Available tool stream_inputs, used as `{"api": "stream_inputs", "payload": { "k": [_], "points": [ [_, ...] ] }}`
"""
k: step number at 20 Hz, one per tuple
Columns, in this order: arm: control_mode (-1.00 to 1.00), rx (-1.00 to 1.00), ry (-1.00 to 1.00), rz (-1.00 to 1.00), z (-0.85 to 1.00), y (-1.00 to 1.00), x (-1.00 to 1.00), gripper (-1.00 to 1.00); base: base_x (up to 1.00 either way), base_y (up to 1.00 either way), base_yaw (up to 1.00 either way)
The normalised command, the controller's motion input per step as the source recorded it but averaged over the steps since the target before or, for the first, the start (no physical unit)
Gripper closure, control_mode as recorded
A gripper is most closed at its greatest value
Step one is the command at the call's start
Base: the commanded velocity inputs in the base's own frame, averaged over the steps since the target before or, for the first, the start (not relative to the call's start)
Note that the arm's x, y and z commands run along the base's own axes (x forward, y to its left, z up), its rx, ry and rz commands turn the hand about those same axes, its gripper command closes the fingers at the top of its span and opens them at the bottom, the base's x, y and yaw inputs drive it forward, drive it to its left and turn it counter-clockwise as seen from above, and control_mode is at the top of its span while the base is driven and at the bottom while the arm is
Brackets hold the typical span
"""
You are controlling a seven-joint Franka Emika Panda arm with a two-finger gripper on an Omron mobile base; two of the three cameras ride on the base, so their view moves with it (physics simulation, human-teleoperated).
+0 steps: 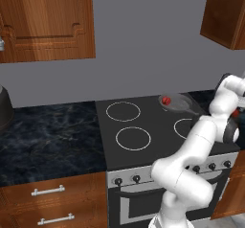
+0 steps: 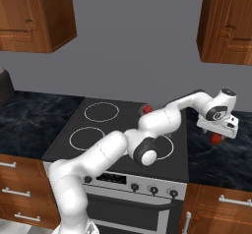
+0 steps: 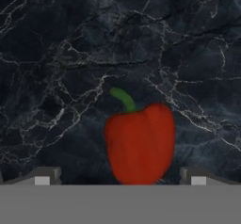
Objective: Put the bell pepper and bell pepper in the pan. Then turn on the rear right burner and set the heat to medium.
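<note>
Two red bell peppers are showing across my cameras, and I am taking the views in turn.

From the left base view, I am seeing my arm bending up from the lower right and reaching off toward the right edge, so my hand is sitting over there by the frame's border. One bell pepper is lying inside the pan, which is resting on the rear right burner of the black cooktop, behind and to the left of my hand. A sliver of red is peeking out beside my wrist at the right edge.

From the right base view, I am stretching out to the right over the dark marble counter. My gripper is pointing down, and the second bell pepper is lying on the counter just under it. The pepper in the pan is peeking out from behind my forearm, well to the left of my hand.

From the hand view, I am looking straight down at that counter pepper, its green stem pointing away from me. My fingertips are standing spread wide on either side of it, gripping nothing.
</note>
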Motion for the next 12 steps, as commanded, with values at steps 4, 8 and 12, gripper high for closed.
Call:
{"api": "stream_inputs", "payload": {
  "k": [4, 8, 12],
  "points": [
    [-1.00, 0.00, 0.00, 0.00, -0.01, -0.07, 0.05, -1.00, 0.00, 0.00, 0.00],
    [-1.00, 0.00, 0.00, 0.00, -0.06, -0.07, 0.00, -1.00, 0.00, 0.00, 0.00],
    [-1.00, 0.00, 0.00, 0.00, -0.14, -0.09, 0.00, -1.00, 0.00, 0.00, 0.00]
  ]
}}
